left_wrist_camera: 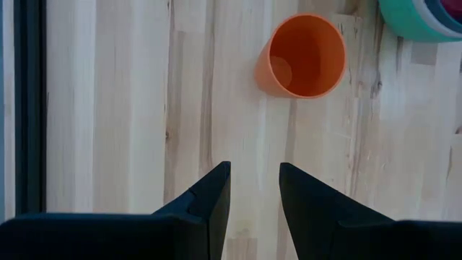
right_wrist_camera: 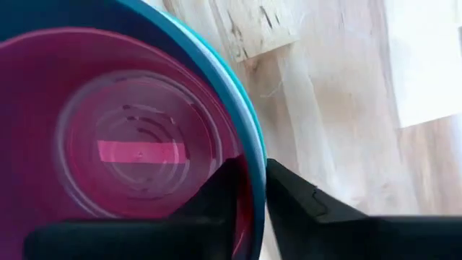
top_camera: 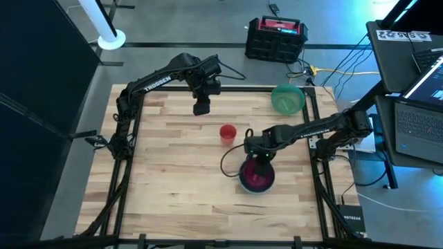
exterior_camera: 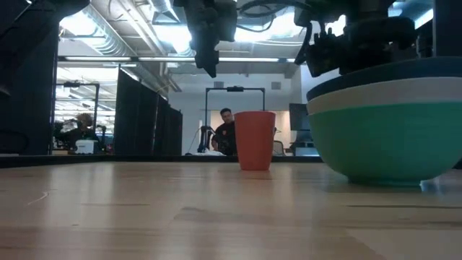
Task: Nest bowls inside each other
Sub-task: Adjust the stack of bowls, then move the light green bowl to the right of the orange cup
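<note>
Hanging over the worktop's far left, left claw is spread, holding nothing. Red cup stands mid-worktop. Right claw straddles the rim of the pink bowl nested in the stack; whether it pinches, cannot tell. Green bowl sits far right.

Arms: two dark, jointed, slim links
Markings: white "TROSSEN" lettering along each forearm
Cables: thin black cables looping beside the wrists
Fingers: black, wedge-shaped, tapering to narrow tips
</note>
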Controlling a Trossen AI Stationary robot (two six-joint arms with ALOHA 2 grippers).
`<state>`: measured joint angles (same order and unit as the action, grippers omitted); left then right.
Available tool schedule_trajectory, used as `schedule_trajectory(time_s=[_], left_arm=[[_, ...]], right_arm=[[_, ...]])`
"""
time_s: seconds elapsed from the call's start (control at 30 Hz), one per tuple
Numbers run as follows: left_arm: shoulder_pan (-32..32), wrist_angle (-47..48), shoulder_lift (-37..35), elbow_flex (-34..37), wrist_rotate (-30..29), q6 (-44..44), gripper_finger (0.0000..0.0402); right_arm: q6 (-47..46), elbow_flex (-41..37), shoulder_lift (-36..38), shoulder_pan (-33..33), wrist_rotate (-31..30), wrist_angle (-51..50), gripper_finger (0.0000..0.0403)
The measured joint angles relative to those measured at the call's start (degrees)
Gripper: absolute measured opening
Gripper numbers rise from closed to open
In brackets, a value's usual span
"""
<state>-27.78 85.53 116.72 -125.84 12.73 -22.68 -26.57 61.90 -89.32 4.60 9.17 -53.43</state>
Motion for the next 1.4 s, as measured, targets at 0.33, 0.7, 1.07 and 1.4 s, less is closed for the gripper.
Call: schedule_trajectory(time_s=[0.33,0.7,1.07,1.4], left_arm=[[0.01,0.19,0.01,0.00,0.00,-0.06,0.0104],[0.00,0.12,0.01,0.00,0.00,0.28,0.0104],[-0.01,-0.46,0.01,0.00,0.00,1.76,0.0104],[-0.01,-0.69,0.01,0.00,0.00,2.88,0.0104]], right_arm=[[-2.88,5.19,1.91,0.65,-1.14,-2.86,0.0171],[10.41,13.07,1.56,-13.92,-12.77,-14.53,0.0171],[22.71,13.21,-1.02,-38.39,-15.38,-9.56,0.0166],[29.05,13.24,-7.41,-47.87,-15.60,-8.06,0.0163]])
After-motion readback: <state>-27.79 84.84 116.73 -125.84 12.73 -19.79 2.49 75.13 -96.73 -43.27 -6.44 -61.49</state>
